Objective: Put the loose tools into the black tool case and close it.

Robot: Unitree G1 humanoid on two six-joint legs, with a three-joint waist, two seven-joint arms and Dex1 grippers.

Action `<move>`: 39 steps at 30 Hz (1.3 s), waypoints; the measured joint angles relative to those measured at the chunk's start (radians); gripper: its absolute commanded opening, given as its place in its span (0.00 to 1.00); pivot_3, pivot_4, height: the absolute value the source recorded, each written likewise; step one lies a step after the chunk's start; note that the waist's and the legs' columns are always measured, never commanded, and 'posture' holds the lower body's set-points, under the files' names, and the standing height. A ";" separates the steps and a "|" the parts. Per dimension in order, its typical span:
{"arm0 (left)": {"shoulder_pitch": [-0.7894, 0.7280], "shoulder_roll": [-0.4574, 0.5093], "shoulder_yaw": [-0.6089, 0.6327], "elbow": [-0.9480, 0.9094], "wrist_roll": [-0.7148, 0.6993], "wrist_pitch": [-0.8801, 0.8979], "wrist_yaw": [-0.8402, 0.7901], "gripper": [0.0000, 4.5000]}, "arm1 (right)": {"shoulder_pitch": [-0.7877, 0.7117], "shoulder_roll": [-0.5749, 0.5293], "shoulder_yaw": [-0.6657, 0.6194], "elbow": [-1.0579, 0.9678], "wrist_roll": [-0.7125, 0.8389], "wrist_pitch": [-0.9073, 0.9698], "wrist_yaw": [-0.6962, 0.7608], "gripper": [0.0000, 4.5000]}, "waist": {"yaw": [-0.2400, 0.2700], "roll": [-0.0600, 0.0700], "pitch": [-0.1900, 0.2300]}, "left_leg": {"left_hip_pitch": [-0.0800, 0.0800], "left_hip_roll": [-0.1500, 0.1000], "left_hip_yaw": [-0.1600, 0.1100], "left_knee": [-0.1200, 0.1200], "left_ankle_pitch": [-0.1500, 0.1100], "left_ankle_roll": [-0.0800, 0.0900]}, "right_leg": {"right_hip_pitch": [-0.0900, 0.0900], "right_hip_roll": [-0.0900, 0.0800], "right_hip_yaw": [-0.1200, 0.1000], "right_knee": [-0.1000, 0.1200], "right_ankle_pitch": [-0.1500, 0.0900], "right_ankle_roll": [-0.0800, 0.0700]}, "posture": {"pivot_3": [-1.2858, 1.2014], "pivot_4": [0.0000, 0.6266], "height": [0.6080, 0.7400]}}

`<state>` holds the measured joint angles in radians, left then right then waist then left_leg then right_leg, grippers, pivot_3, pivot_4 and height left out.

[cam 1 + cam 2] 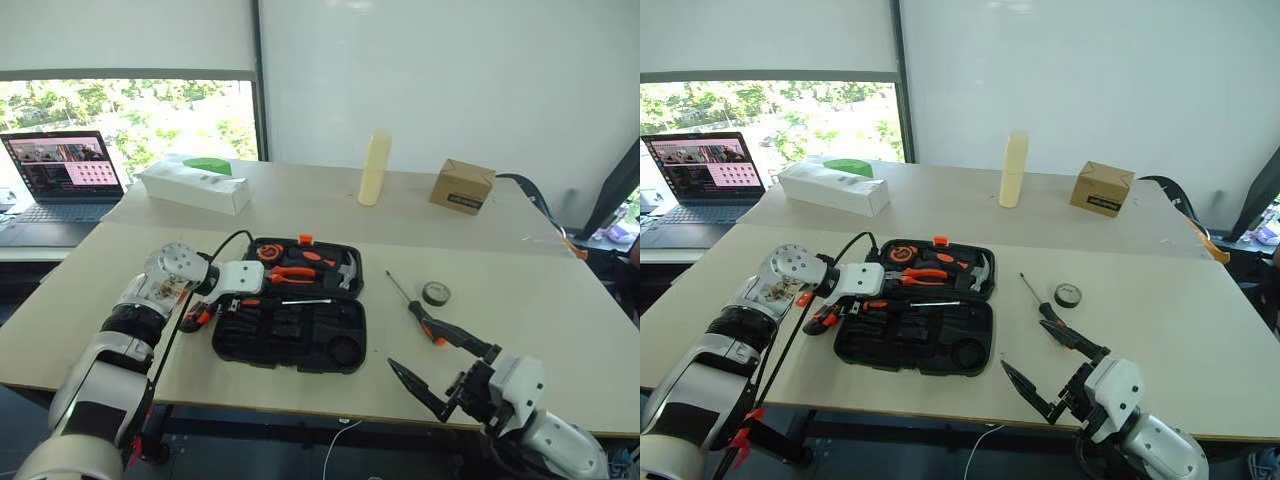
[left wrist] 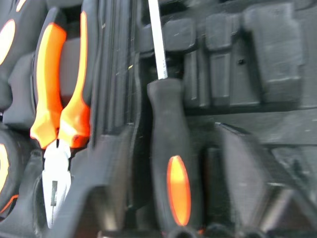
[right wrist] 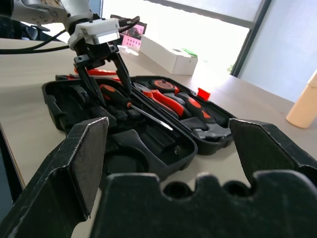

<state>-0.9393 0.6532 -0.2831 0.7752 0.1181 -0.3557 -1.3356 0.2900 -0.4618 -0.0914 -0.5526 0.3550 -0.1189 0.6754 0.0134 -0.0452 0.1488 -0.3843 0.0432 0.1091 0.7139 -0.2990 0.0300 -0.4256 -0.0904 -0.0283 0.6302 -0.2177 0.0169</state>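
Observation:
The black tool case (image 1: 290, 350) lies open in the middle of the table. My left gripper (image 1: 238, 303) hangs open over its left side, the fingers (image 2: 101, 188) straddling a black-and-orange screwdriver (image 2: 171, 168) that lies in a slot, with a gap on each side. A long screwdriver (image 1: 420, 318) and a small black tape roll (image 1: 436, 293) lie loose on the table right of the case. A black-and-orange thing (image 1: 195, 318) rests by the case's left edge. My right gripper (image 1: 413, 345) stands open and empty near the front right table edge, just in front of the long screwdriver.
Orange-handled pliers (image 1: 292, 273) and a small hammer (image 1: 348, 268) sit in the case's far half. At the back stand a white oblong box (image 1: 195, 187), a cream bottle (image 1: 374, 168) and a cardboard box (image 1: 462, 186). A laptop (image 1: 65, 170) is far left.

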 measured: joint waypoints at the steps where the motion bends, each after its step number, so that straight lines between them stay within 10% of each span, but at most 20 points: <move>1: 0.000 0.002 0.018 -0.008 -0.014 -0.006 -0.001 0.86 | 0.001 0.000 0.000 0.001 0.000 0.000 0.000 1.00 | 0.000 0.000 0.000 | 0.000 0.000 0.000 0.000 0.000 0.000 | 0.000 0.000 0.000 0.000 0.000 0.000 | 0.52 0.24 1.00; 6: 0.000 0.008 0.097 -0.042 -0.116 0.014 -0.030 0.69 | 0.023 0.000 -0.001 0.005 0.000 -0.008 0.000 1.00 | -0.002 0.000 0.000 | 0.000 0.000 0.000 0.000 0.000 0.000 | 0.000 0.000 0.000 0.000 0.000 0.000 | 0.52 0.24 1.00; 14: 0.049 -0.024 0.122 -0.012 -0.125 0.137 -0.003 0.01 | 0.032 0.006 -0.001 0.012 -0.012 -0.019 -0.002 1.00 | -0.003 0.000 0.000 | 0.001 0.000 0.000 0.000 0.000 0.000 | 0.000 0.000 0.000 0.000 0.000 0.000 | 0.52 0.24 1.00; 39: 0.122 -0.067 0.085 -0.055 -0.061 0.249 0.088 0.01 | 0.143 0.006 -0.071 -0.004 0.005 -0.032 -0.010 1.00 | 0.001 0.015 -0.011 | 0.011 -0.001 0.000 -0.001 0.000 0.001 | 0.006 0.000 0.006 0.001 0.000 0.001 | 0.52 0.24 1.00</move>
<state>-0.8178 0.5867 -0.1984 0.7200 0.0567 -0.1063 -1.2473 0.4333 -0.4561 -0.1621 -0.5562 0.3599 -0.1513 0.6653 0.0140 -0.0300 0.1379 -0.3738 0.0423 0.1091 0.7128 -0.2994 0.0306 -0.4194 -0.0908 -0.0219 0.6315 -0.2175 0.0179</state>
